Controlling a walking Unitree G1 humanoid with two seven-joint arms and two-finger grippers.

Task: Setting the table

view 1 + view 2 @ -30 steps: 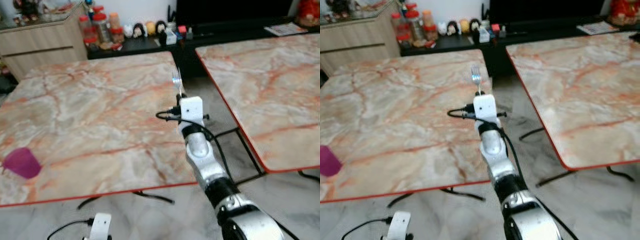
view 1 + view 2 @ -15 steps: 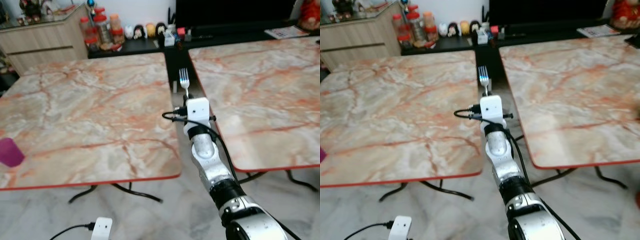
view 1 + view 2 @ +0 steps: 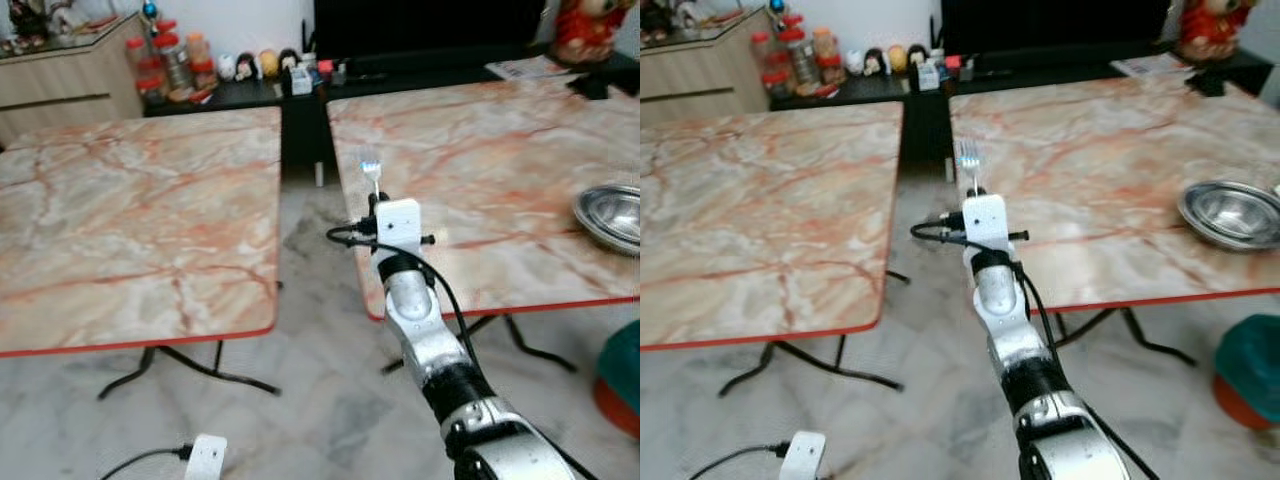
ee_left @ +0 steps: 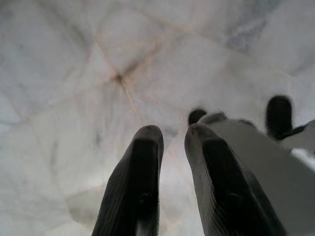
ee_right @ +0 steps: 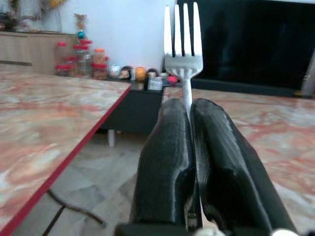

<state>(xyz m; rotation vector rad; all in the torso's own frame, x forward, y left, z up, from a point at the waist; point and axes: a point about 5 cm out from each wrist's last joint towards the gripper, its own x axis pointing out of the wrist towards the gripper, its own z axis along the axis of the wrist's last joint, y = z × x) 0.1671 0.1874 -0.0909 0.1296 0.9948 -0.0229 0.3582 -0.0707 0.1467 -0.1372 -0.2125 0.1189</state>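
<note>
Nearest, the left pincer [image 4: 170, 142] hangs low over the pale marble floor [image 4: 74, 73], its two black fingers nearly together with only a thin gap between them and nothing held.

Further out, the silver right arm reaches forward over the near left edge of the right-hand bench. Its right pincer [image 5: 189, 110] is closed tight on the handle of a silver metal fork [image 5: 182, 44], which is held about level with its tines pointing forward beyond the fingertips. In the head views the fork [image 3: 968, 158] shows just above the white wrist block, at the near left edge of the right-hand marble-patterned bench with a red rim [image 3: 1110, 130].

On that bench, towards its right side, sits a round shiny steel bowl [image 3: 1232, 212]. Well apart to the left stands the second marble-patterned, red-rimmed bench [image 3: 130, 220]. On the floor at the far right is a teal and orange object [image 3: 1250, 372], partly cut off.

Beyond the benches a low black shelf [image 3: 250, 92] carries jars and small figurines, with a light wooden cabinet [image 3: 60, 75] at its left.
</note>
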